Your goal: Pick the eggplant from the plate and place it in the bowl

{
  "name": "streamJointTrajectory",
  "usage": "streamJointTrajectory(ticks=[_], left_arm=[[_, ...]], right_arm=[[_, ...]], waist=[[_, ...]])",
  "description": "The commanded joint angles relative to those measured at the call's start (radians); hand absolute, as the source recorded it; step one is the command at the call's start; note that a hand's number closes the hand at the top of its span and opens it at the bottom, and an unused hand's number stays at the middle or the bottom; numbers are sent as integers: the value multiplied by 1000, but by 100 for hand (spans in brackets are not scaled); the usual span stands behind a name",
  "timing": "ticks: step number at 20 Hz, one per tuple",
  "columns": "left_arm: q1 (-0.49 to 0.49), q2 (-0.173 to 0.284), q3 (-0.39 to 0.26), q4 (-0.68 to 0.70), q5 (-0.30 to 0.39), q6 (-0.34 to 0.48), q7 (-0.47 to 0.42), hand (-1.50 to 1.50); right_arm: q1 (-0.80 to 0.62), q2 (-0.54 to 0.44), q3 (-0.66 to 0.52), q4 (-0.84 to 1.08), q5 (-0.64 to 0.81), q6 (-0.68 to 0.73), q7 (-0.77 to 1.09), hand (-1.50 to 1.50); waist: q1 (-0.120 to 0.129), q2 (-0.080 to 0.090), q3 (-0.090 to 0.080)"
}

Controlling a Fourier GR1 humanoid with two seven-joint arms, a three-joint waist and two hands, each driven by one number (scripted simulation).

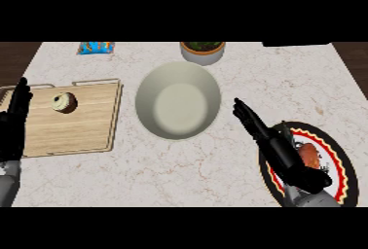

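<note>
The right hand (282, 151) lies at the lower right of the frame, stretched over the left part of the plate (343, 165). Its fingers (244, 113) run straight toward the upper left, released, with the tips past the plate's rim and above bare worktop (187, 170); they curl round nothing. Whether the palm touches what lies on the plate is hard to tell, since the hand hides much of it.

The left hand (16, 116) rests at the left edge of the frame, fingers up and relaxed, holding nothing, beside the left edge of the wooden tray (79, 131).

One plate, black with a red and yellow band, sits at the lower right. On it, just right of the hand, shows a reddish-brown piece, probably the eggplant (310, 154), partly covered.

One pale bowl (177, 99) stands in the upper middle, apart from the plate. One small round item (64, 102) lies on the tray. One pot with greenery (203, 51) stands just above the bowl, and one blue packet (96, 47) lies at the upper left.
</note>
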Motion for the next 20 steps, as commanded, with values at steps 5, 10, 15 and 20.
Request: streamJointTrajectory(ticks=[5, 10, 15, 20], left_arm=[[-72, -55, -39, -94, 12, -1, 35, 0], [-54, -107, -90, -137, 36, -24, 63, 0], [-86, -91, -105, -184, 22, -26, 147, 0], [-125, -101, -98, -177, 24, -25, 183, 0]], right_arm=[[84, -60, -306, 174, -472, 320, -232, 150], [101, -72, -552, 454, -509, 184, -288, -150], [102, -265, -609, 652, -449, 564, -542, -150], [82, -420, -568, 765, -248, 650, -656, -150]], waist=[[-5, 24, -19], [16, 27, -20], [39, 16, -24], [44, 17, -26]])
